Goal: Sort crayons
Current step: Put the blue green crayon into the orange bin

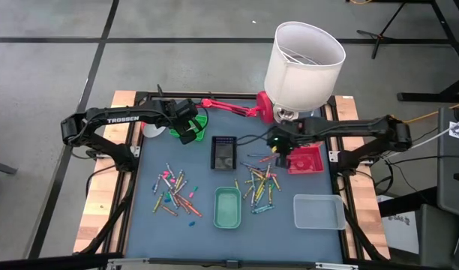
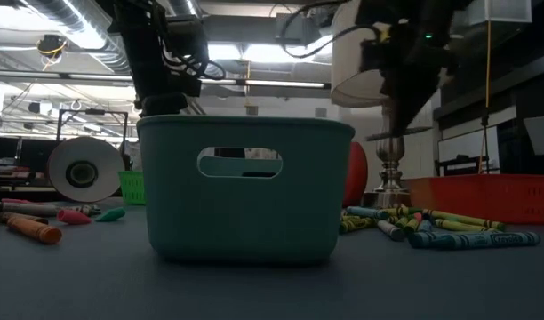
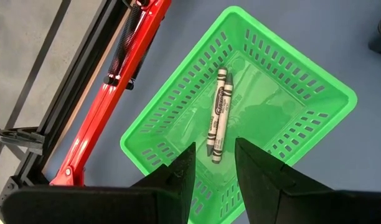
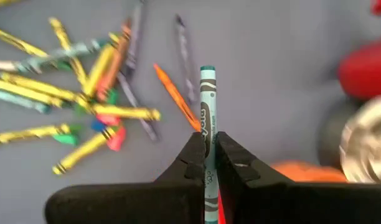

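Observation:
Crayons lie on the table in two loose heaps, a left heap (image 1: pixel 173 193) and a right heap (image 1: pixel 259 184). My right gripper (image 4: pixel 207 146) hangs above the right heap's far edge, next to the red tray (image 1: pixel 308 160), and is shut on a teal crayon (image 4: pixel 207 99). My left gripper (image 3: pixel 209 163) hovers open over the green basket (image 3: pixel 302 81) at the far left. Two grey-green crayons (image 3: pixel 219 112) lie flat side by side on the basket's floor. My right gripper pinches the teal crayon between its two fingers, at the paper wrap about halfway along its length (image 4: pixel 207 142). The fingers point steeply down and the crayon lies across them. Its free end (image 4: pixel 207 70) sticks out beside the fingertips, clear of the table.
A black tray (image 1: pixel 223 152) stands mid-table, a teal tray (image 1: pixel 228 208) near the front and a clear tray (image 1: pixel 319 211) at the front right. A red desk lamp and a silver-based lamp with a white shade (image 1: pixel 304 56) stand at the far edge, the red lamp's arm (image 1: pixel 226 106) reaching past the green basket.

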`<state>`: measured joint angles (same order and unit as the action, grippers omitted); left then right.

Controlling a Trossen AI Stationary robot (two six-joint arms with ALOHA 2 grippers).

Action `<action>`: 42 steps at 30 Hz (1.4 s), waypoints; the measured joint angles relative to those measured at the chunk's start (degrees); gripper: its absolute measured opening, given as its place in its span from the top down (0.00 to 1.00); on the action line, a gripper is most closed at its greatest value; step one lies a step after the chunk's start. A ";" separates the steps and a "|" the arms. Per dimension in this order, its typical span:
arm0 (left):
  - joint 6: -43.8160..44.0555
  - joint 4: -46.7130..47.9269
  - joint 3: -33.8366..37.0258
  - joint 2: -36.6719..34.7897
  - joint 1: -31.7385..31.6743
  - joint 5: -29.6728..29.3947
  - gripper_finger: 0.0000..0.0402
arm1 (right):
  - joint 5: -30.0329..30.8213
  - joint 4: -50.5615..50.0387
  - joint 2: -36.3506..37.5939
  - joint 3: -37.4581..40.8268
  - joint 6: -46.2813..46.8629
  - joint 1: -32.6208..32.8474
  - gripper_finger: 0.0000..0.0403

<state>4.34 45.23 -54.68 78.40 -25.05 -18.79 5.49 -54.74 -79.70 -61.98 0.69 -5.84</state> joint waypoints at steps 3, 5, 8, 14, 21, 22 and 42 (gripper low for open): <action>-0.01 -0.02 0.00 0.01 0.01 0.00 0.76 | 2.20 -1.87 4.26 3.27 0.01 -1.10 0.97; 0.00 -0.08 0.00 0.00 0.01 0.00 0.76 | 3.28 -2.50 6.91 5.66 0.10 -1.80 0.97; 0.00 -0.39 0.00 -0.01 -0.01 0.02 0.76 | 4.92 -2.59 10.44 9.77 0.48 -2.89 0.97; -0.01 -1.51 0.00 0.01 0.01 0.02 0.76 | 10.54 -2.96 14.33 17.22 0.57 -5.79 0.96; 0.00 -1.79 0.00 0.01 0.00 1.15 0.76 | 15.17 -0.58 14.20 19.83 -1.38 -9.76 0.96; 0.00 -2.01 0.00 0.01 0.00 2.23 0.76 | 15.50 -0.44 14.21 19.83 -2.50 -10.28 0.96; 4.55 -1.71 0.02 -1.73 8.81 27.83 0.76 | 17.49 -0.79 14.19 19.85 -5.62 -12.60 0.96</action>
<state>8.89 43.52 -54.65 76.67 -16.24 9.04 22.98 -55.53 -65.52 -42.13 -4.93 -18.44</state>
